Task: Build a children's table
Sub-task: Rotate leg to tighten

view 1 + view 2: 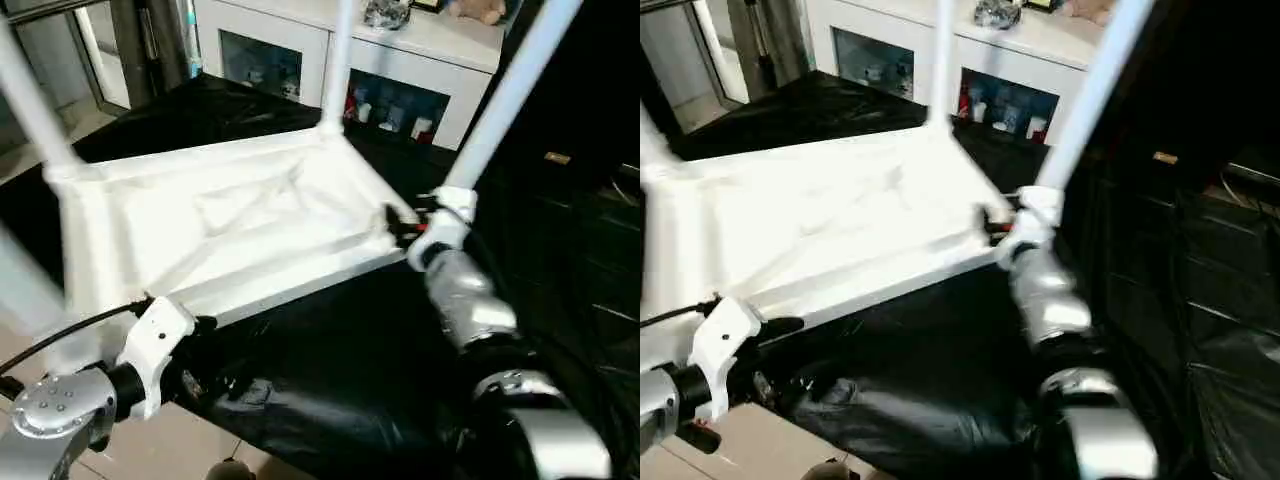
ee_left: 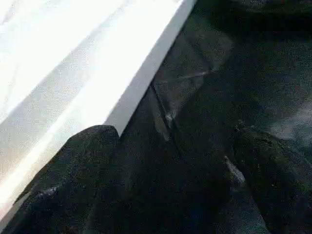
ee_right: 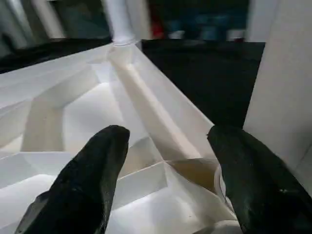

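Observation:
The children's table [image 1: 250, 220] lies upside down on a black cloth, its ribbed underside facing up. White legs [image 1: 335, 60] [image 1: 510, 95] [image 1: 30, 110] rise from its corners. My left gripper [image 2: 180, 134] is open at the table's near long edge [image 2: 141, 83], one finger [image 2: 87, 156] close beside that edge, with only cloth between the fingers. My right gripper [image 3: 170, 134] is open over the near right corner, fingers [image 3: 92, 175] either side of the corner ribs. The corner leg [image 3: 282, 97] stands just outside one finger. In the left eye view, the right gripper [image 1: 397, 226] sits at that corner.
A white glass-door cabinet [image 1: 400, 60] stands behind the table. The black cloth [image 1: 350, 360] runs to the front edge, with pale floor [image 1: 170, 445] below at the left. Creased black sheeting lies to the right. A black cable [image 1: 70, 330] trails from my left wrist.

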Tool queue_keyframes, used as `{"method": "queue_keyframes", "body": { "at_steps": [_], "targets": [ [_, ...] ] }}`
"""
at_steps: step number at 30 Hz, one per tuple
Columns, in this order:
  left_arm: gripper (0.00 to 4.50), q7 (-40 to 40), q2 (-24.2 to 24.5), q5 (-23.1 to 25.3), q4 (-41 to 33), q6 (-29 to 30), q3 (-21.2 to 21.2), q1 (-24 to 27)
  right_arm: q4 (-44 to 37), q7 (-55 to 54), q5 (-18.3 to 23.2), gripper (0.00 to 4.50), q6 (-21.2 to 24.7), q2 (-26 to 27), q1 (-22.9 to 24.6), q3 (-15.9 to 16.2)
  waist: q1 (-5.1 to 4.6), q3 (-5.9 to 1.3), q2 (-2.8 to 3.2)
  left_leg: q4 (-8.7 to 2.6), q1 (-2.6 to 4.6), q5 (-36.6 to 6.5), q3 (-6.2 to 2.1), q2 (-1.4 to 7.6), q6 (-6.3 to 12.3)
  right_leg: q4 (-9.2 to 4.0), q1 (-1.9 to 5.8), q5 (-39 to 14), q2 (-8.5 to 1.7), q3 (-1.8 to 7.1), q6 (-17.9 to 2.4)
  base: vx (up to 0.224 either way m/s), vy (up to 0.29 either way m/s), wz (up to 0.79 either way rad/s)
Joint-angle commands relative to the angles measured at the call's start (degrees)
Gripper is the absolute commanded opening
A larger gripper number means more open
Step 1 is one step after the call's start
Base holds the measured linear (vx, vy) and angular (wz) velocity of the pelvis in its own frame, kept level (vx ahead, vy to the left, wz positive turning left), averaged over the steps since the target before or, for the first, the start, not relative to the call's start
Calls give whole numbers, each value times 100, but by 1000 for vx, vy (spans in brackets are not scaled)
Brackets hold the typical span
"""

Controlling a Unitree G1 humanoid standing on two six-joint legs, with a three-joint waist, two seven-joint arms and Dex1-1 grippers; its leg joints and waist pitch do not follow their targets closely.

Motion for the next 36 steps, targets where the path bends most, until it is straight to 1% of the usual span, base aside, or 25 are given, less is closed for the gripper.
{"method": "queue_keyframes", "body": {
  "at_steps": [1, 2, 4, 5, 7, 10, 14, 15, 16, 17, 18, 19, 20, 21, 23, 24, 25, 26, 28, 29, 30, 31, 33, 34, 36],
  "targets": [
    [447, 164, 69, 146, 115, -92, 3, -60, 185, -304, 6, 314, -194, -325, -82, -326, -50, -337, 174, -399, 84, -1388, 2, 88, -278, -359, 193, -362, -254, 212, -857, 0, 0, 0],
    [447, 192, 85, 177, 155, -141, -33, -85, 296, -345, 11, 314, -246, -399, -140, -360, -43, -337, 179, -395, 85, -1371, 1, 88, -275, -358, 193, -321, -250, 209, -859, 0, 0, 0],
    [447, 248, 109, 253, 245, -234, -83, -137, 449, -458, 12, 314, -305, -525, -217, -425, -44, -346, 163, -379, 74, -1270, 6, 76, -240, -338, 204, -174, -236, 202, -891, 0, 0, 0],
    [447, 332, 95, 315, 340, -316, -92, -200, 565, -578, 24, 314, -348, -632, -269, -494, -38, -359, 197, -369, 72, -1239, 2, 75, -247, -322, 209, -129, -245, 203, -901, 0, 0, 0],
    [447, 383, 87, 357, 417, -373, -93, -241, 633, -636, 27, 314, -386, -702, -282, -525, -50, -360, 185, -352, 46, -1185, 4, 73, -231, -311, 217, -42, -241, 195, -947, 0, 0, 0],
    [447, 418, 99, 386, 512, -463, -70, -252, 691, -655, 21, 314, -444, -786, -252, -551, -82, -360, 175, -341, 18, -1160, 4, 65, -190, -311, 235, -97, -249, 196, -952, 0, 0, 0],
    [447, 433, 49, 256, 513, -539, 53, -159, 740, -632, 21, 314, -491, -825, -189, -550, -90, -344, 177, -340, 27, -1289, 7, 75, -170, -329, 212, -280, -249, 193, -989, 0, 0, 0],
    [447, 405, 23, 165, 501, -655, 156, -46, 738, -618, -7, 314, -494, -841, -139, -531, -91, -339, 200, -343, 27, -1373, 3, 76, -179, -334, 204, -379, -254, 194, -989, 0, 0, 0],
    [447, 384, 8, 106, 494, -741, 223, 33, 738, -610, -27, 314, -498, -853, -106, -514, -99, -333, 196, -348, 28, -1468, 1, 79, -185, -351, 200, -496, -256, 194, -984, 0, 0, 0],
    [447, 299, -101, -115, 484, -1037, 494, 354, 651, -480, -64, 314, -489, -865, 2, -447, -100, -331, 191, -346, 24, -1491, -1, 79, -175, -357, 200, -525, -261, 195, -987, 0, 0, 0],
    [447, 285, -121, -151, 485, -1085, 537, 406, 636, -455, -68, 314, -489, -865, 17, -435, -106, -324, 181, -354, 10, -1546, 2, 88, -173, -378, 206, -583, -265, 197, -980, 0, 0, 0],
    [447, 246, -215, -290, 479, -1235, 680, 555, 548, -371, -95, 314, -490, -860, 78, -379, -90, -331, 188, -341, 51, -1539, 9, 95, -148, -369, 172, -527, -246, 198, -973, 0, 0, 0],
    [447, 238, -238, -323, 475, -1268, 711, 581, 519, -342, -95, 314, -487, -855, 94, -367, -89, -324, 191, -343, 45, -1544, 10, 93, -130, -368, 170, -505, -240, 200, -987, 0, 0, 0],
    [447, 147, -440, -635, 429, -1551, 1012, 842, 140, 2, -108, 314, -448, -792, 307, -204, -76, -311, 173, -352, 27, -1588, 7, 92, -100, -375, 180, -543, -238, 200, -987, 0, 0, 0],
    [447, 90, -541, -817, 392, -1677, 1199, 990, -182, 271, -121, 314, -424, -737, 485, -61, -82, -279, 162, -380, -5, -1741, -4, 103, -76, -418, 191, -758, -249, 208, -908, 0, 0, 0],
    [447, 73, -605, -926, 379, -1726, 1337, 1046, -489, 507, -145, 314, -402, -716, 664, 102, -82, -279, 167, -393, 8, -1806, -13, 107, -81, -430, 187, -870, -250, 207, -872, 0, 0, 0],
    [447, 73, -675, -1065, 375, -1790, 1488, 1099, -823, 751, -156, 314, -350, -703, 862, 274, -100, -238, 149, -410, 11, -2018, -17, 107, -58, -467, 154, -1236, -248, 216, -783, 0, 0, 0],
    [447, 74, -687, -1092, 373, -1797, 1514, 1109, -884, 791, -158, 314, -340, -702, 899, 305, -101, -240, 150, -416, 11, -2050, -27, 105, -53, -475, 161, -1325, -251, 217, -754, 0, 0, 0],
    [447, 103, -807, -1403, 371, -1913, 1815, 1186, -1611, 1174, -165, 314, -199, -725, 1365, 629, -110, -226, 149, -427, 20, -2128, -33, 116, -38, -497, 140, -1474, -244, 231, -705, 0, 0, 0],
    [447, 120, -832, -1461, 374, -1930, 1868, 1177, -1710, 1195, -167, 314, -165, -734, 1439, 663, -98, -218, 151, -433, 16, -2117, -37, 117, -35, -506, 149, -1482, -245, 236, -681, 0, 0, 0],
    [447, 144, -864, -1559, 376, -1964, 1953, 1166, -1871, 1207, -169, 314, -100, -749, 1553, 706, -109, -190, 145, -447, 18, -2194, -38, 125, -46, -516, 118, -1574, -242, 240, -662, 0, 0, 0],
    [447, 260, -950, -1696, 402, -2114, 2049, 957, -2027, 933, -287, 314, 3, -762, 1765, 648, -101, -199, 142, -449, 33, -2207, -39, 123, -66, -522, 121, -1632, -242, 244, -622, 0, 0, 0],
    [447, 327, -996, -1722, 430, -2204, 2050, 803, -2034, 722, -329, 314, 33, -742, 1834, 561, -88, -200, 160, -450, 77, -2202, -27, 128, -115, -525, 81, -1496, -225, 252, -647, 0, 0, 0],
    [447, 442, -1082, -1768, 479, -2322, 2021, 537, -2071, 300, -379, 314, 26, -668, 1938, 375, -90, -197, 182, -456, 75, -2249, -35, 125, -159, -513, 83, -1456, -225, 249, -645, 0, 0, 0],
    [447, 504, -1140, -1799, 506, -2321, 1962, 349, -2149, 28, -322, 314, 85, -589, 2010, 223, -88, -211, 166, -454, 73, -2200, -32, 113, -209, -494, 97, -1351, -230, 252, -615, 0, 0, 0]
  ]
}}
